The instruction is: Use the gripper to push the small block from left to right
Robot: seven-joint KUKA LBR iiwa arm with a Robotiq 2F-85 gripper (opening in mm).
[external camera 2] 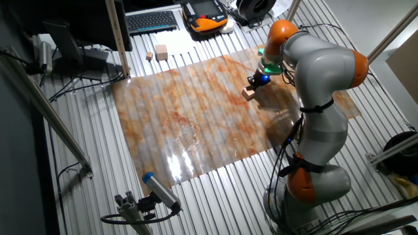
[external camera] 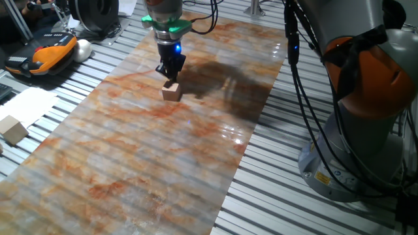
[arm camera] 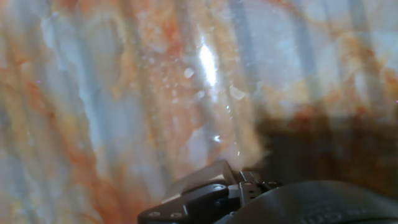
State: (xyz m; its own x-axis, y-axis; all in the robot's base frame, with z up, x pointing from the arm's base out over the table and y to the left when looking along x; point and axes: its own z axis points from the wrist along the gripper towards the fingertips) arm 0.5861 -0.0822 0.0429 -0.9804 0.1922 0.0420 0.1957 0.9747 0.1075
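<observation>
The small block (external camera: 172, 91), a tan wooden cube, sits on the marbled orange-grey sheet (external camera: 150, 150) near its far end. My gripper (external camera: 171, 76), black with a blue light and a green ring above, hangs straight down with its fingertips just behind the block's top edge, touching or nearly touching it. The fingers look pressed together and hold nothing. In the other fixed view the gripper (external camera 2: 255, 83) stands to the upper right of the block (external camera 2: 248, 94). The hand view shows only the sheet (arm camera: 124, 93) and dark gripper parts at the bottom; the block is not clear there.
A larger pale wooden block (external camera: 13, 129) lies off the sheet on the slatted table, and shows in the other fixed view (external camera 2: 161, 52) beside a smaller piece (external camera 2: 149, 57). An orange-black device (external camera: 49, 52) and a keyboard (external camera 2: 151, 21) lie beyond. The arm's base (external camera: 366, 130) stands beside the sheet.
</observation>
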